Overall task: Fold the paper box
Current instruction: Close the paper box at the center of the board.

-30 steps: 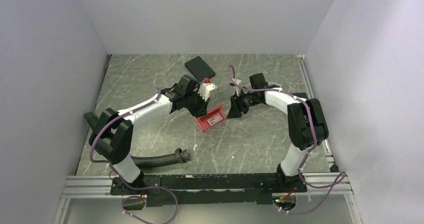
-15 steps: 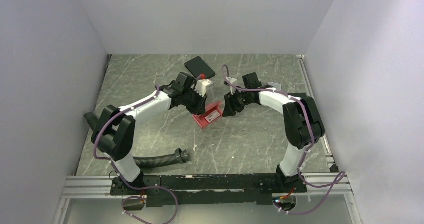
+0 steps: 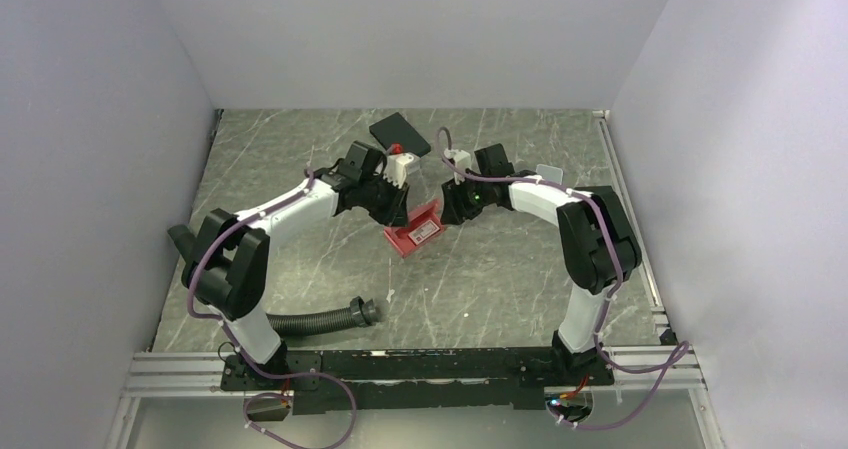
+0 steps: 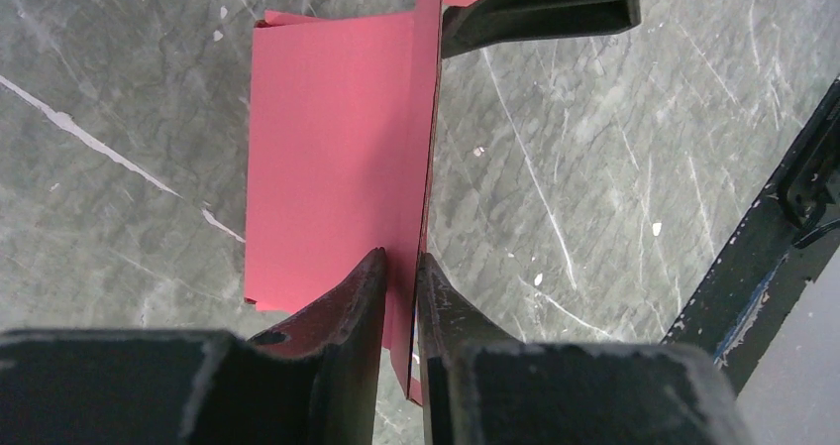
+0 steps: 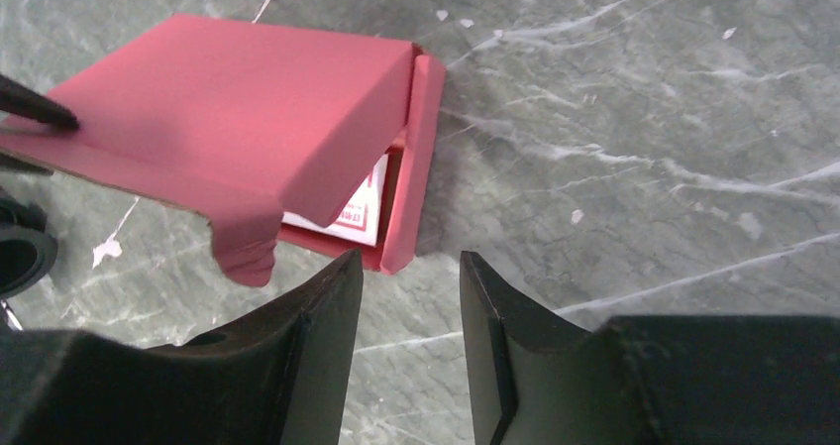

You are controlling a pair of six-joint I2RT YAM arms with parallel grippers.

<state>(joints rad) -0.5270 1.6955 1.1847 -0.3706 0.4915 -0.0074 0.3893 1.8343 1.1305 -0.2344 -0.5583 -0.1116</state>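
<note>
The pinkish-red paper box (image 3: 415,231) lies mid-table, part folded, with one panel raised. In the left wrist view the paper box (image 4: 337,167) shows that panel standing on edge, and my left gripper (image 4: 401,257) straddles it, jaws a sliver apart, the thin card against the right finger. My left gripper (image 3: 400,212) is at the box's left end. My right gripper (image 3: 449,207) sits at its right end, open and empty. From the right wrist, the paper box (image 5: 248,98) lies just beyond my right gripper (image 5: 409,257), a white label (image 5: 362,207) showing under the raised panel.
A black flat box (image 3: 399,135) lies behind the arms near the back wall. A black ribbed hose (image 3: 320,319) rests on the table at front left. Grey walls close in both sides. The right gripper's finger (image 4: 545,4) shows at the far end of the raised panel.
Both grippers and the box have shifted left and slightly back. The right gripper has come in against the box's right end. The left jaws have eased slightly apart.
</note>
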